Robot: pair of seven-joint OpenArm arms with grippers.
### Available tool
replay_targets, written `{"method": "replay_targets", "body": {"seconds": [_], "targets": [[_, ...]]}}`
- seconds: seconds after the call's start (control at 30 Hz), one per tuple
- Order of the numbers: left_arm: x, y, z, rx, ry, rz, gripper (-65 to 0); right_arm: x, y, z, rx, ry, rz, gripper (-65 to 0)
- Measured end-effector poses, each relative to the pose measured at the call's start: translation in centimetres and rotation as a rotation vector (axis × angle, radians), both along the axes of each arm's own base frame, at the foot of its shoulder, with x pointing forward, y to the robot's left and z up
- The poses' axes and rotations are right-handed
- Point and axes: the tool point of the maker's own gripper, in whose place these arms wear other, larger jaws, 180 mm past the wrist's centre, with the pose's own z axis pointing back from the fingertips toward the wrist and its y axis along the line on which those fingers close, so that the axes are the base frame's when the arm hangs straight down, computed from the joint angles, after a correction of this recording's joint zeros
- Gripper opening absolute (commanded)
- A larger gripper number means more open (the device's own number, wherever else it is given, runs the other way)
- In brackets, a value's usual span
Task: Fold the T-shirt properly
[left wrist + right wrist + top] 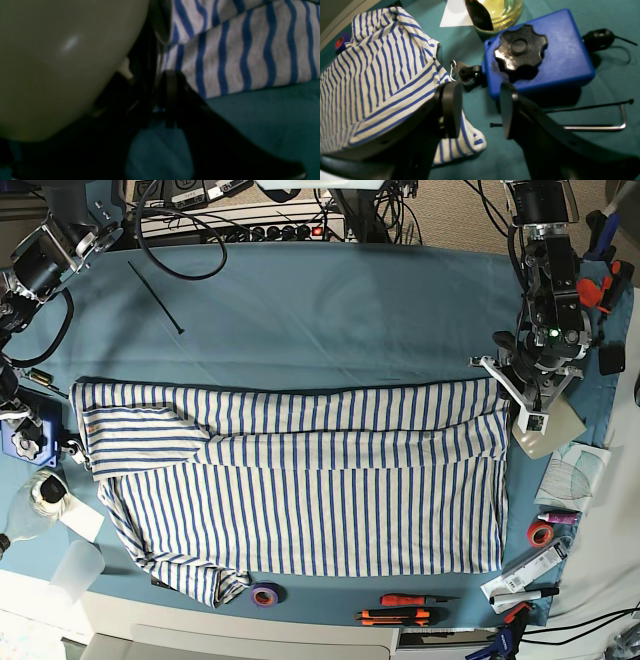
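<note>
The T-shirt [300, 480], white with thin blue stripes, lies flat across the teal tablecloth [300, 310], its top part folded down. My left gripper [515, 385] is at the shirt's right edge. In the left wrist view its fingers [172, 85] stand nearly together at the left gripper [160, 80], above the striped edge of the T-shirt [237, 55]. My right gripper [480, 110] stands open well above the cloth, its left pad [451, 110] over the sleeve of the T-shirt [382, 75]. In the base view the right gripper [18, 412] sits at the far left edge.
A blue box with a black knob [560, 57] lies just ahead of the right gripper, with a glass jar [505, 10] beyond and a bent metal rod [595, 127] to the right. A beige rounded object [548, 435] lies by the left gripper. A tape roll [265, 594] and hand tools [400, 610] line the front edge.
</note>
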Motion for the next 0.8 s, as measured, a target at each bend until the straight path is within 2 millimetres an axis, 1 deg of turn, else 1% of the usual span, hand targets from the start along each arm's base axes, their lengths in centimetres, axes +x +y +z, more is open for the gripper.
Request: {"method": "replay_targets", "body": {"seconds": [0.07,0.23,0.37,0.5,0.6,0.67,0.8], "targets": [[0.0,0.0,0.0,0.000,0.000,0.000,-54.2,-0.1,-0.3,0.1,-0.016,0.001,-0.007,-39.0],[0.0,0.0,0.0,0.001,0.002,0.000,-54.2,0.0,-0.3,0.1,-0.015,0.000,-0.008,-39.0],[-0.4,-0.1,0.3,-0.001,0.024,-0.001,-54.2,-0.1,-0.6,0.4,-0.022,-0.002,-0.010,-39.0],[-0.4,-0.3,1.3,-0.116,0.003,0.023,-54.2,0.0,-0.6,0.5,-0.025,-0.007,-0.011,-39.0],[-0.8,-0.7,1.4,-0.185,0.019,0.003,-54.2,0.0,-0.6,0.4,-0.024,-0.007,-0.011,-39.0],[-1.2,-0.9,1.3,-0.203,0.039,-0.006,-54.2,0.3,-0.2,0.3,-0.031,0.002,0.007,-39.0],[-1.1,-0.7,1.2,-0.202,0.038,0.008,-54.2,1.2,0.3,0.0,-0.095,0.041,0.026,-39.0]]}}
